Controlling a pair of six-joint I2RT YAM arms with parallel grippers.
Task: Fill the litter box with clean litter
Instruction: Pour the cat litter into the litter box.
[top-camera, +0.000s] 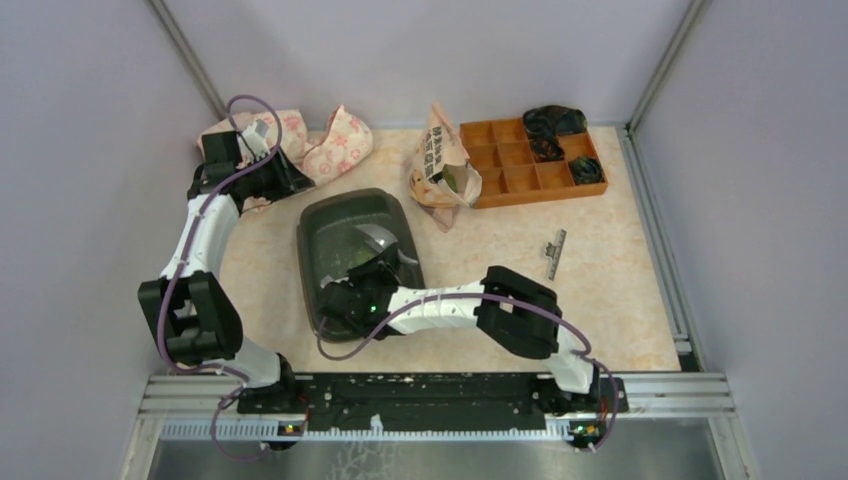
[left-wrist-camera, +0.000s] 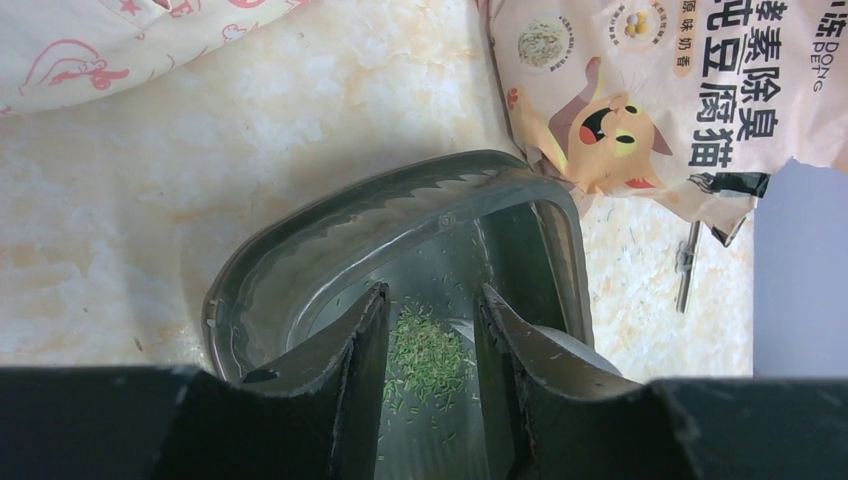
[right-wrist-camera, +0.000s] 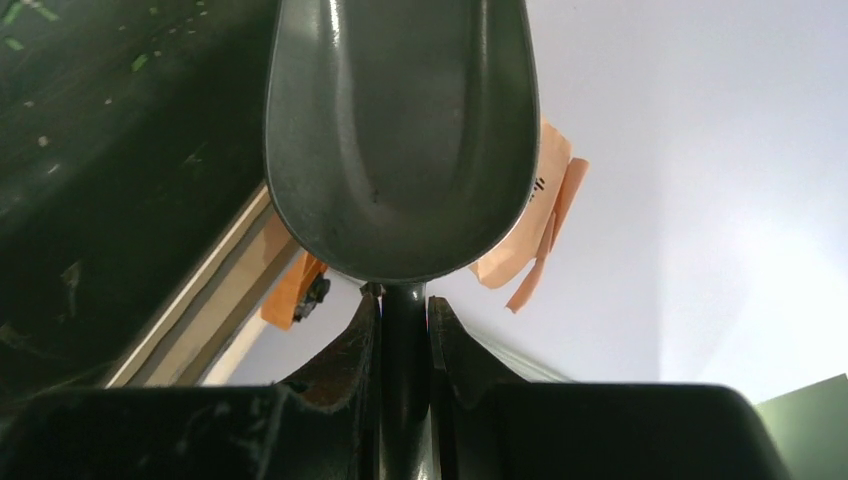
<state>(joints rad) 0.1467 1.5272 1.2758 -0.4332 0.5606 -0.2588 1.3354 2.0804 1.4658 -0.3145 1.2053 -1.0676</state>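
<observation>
Top external shows you the litter box (top-camera: 312, 232) on the counter (top-camera: 620, 300), with clean litter (left-wrist-camera: 425, 350) in a thin patch on its floor. Your right claw (right-wrist-camera: 402, 300) clamps the scoop (right-wrist-camera: 400, 140) by its handle over the box's near end; the bowl looks empty. Your left claw (left-wrist-camera: 430, 300), half-parted around nothing, sits off its far-left corner. The bag (top-camera: 438, 165) crowds its far-right corner.

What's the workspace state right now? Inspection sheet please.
Surface: beige marbled table, no spills seen.
Job's things: litter box left of centre; only a thin patch of clean litter inside; printed litter bag behind the box.
Clutter: crumpled pink wrapping; orange organiser holding dark items; loose metal strip.
Grippers: left gripper open, empty; right gripper shut on scoop, over the box.
Cables: purple cables looped along both arms.
Surroundings: plain walls; nothing else seen.
</observation>
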